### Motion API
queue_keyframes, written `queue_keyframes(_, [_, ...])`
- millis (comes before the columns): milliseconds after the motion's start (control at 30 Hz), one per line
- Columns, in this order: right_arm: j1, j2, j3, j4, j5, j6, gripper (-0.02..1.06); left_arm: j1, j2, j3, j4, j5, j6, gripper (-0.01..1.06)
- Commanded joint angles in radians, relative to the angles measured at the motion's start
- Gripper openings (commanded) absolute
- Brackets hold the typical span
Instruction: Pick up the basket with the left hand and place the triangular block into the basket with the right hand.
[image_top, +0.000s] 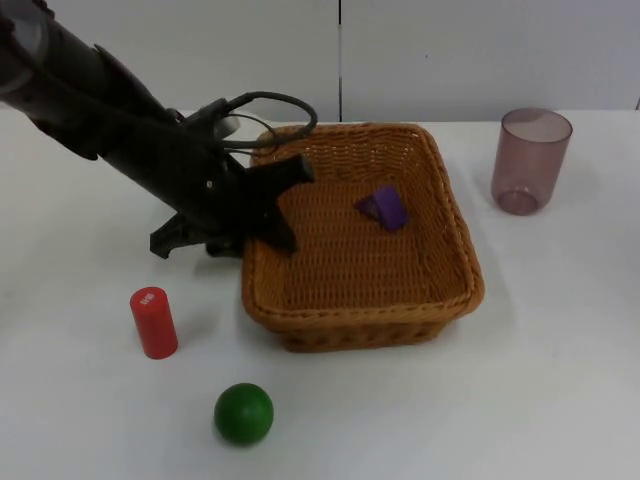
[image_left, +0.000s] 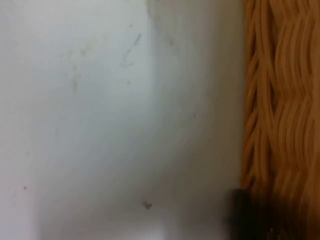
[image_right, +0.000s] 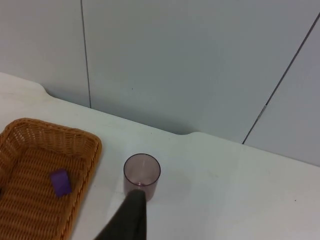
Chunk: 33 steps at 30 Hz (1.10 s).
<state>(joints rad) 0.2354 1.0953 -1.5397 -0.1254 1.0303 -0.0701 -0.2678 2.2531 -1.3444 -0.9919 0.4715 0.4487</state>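
Wicker basket (image_top: 360, 320) rests on the worktop (image_top: 560, 380), purple triangular block (image_top: 383, 208) inside. Left tool (image_top: 262, 205) straddles its left rim, fingers apart; withdraw straight, avoiding snags. Right tool (image_right: 131, 215) waits; state unclear.

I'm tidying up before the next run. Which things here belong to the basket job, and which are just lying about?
Part of the job:
basket
purple triangular block, already lying in the basket
left gripper at the basket's left rim
right gripper, waiting above the table

Just lying about:
red cylinder
green ball
pink cup
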Motion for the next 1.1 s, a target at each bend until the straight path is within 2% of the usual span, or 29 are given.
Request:
queue_keyframes(0, [-0.008, -0.007, 0.002, -0.006, -0.002, -0.006, 1.04, -0.006, -0.011, -0.005, 0.004, -0.009, 0.018, 0.71])
queue_keyframes(33, [-0.008, -0.007, 0.002, -0.006, -0.004, -0.006, 1.04, -0.01, -0.013, -0.005, 0.007, -0.009, 0.018, 0.95])
queue_keyframes(67, [-0.008, -0.007, 0.002, -0.006, -0.005, -0.006, 1.04, -0.01, -0.019, -0.005, 0.014, -0.005, 0.016, 1.05])
queue_keyframes(233, [-0.008, -0.007, 0.016, -0.006, -0.016, -0.006, 1.04, -0.012, -0.06, -0.005, 0.063, 0.002, 0.015, 1.05])
queue_keyframes(367, [-0.008, -0.007, 0.033, -0.006, -0.024, -0.006, 1.04, -0.012, -0.109, -0.005, 0.134, -0.006, -0.052, 1.05])
queue_keyframes(533, [-0.008, -0.007, 0.066, -0.004, -0.026, -0.006, 1.04, -0.012, -0.2, -0.005, 0.429, 0.014, -0.293, 1.05])
queue_keyframes(567, [-0.008, -0.007, 0.066, -0.004, -0.026, -0.006, 1.04, -0.012, -0.2, -0.005, 0.429, 0.014, -0.293, 1.05])
queue_keyframes(633, [-0.008, -0.007, 0.078, -0.004, -0.024, -0.006, 1.04, -0.01, -0.246, -0.005, 0.573, 0.039, -0.387, 1.05])
queue_keyframes(700, [-0.008, -0.007, 0.085, -0.002, -0.028, -0.001, 1.04, -0.01, -0.31, -0.005, 0.672, 0.076, -0.411, 1.05])
queue_keyframes(933, [-0.008, -0.007, 0.085, -0.004, -0.083, 0.032, 1.04, -0.01, -0.457, -0.005, 0.701, 0.082, -0.403, 1.05])
queue_keyframes(1067, [-0.008, -0.007, 0.085, -0.006, -0.17, 0.042, 1.04, -0.01, -0.579, -0.005, 0.727, 0.043, -0.401, 1.05])
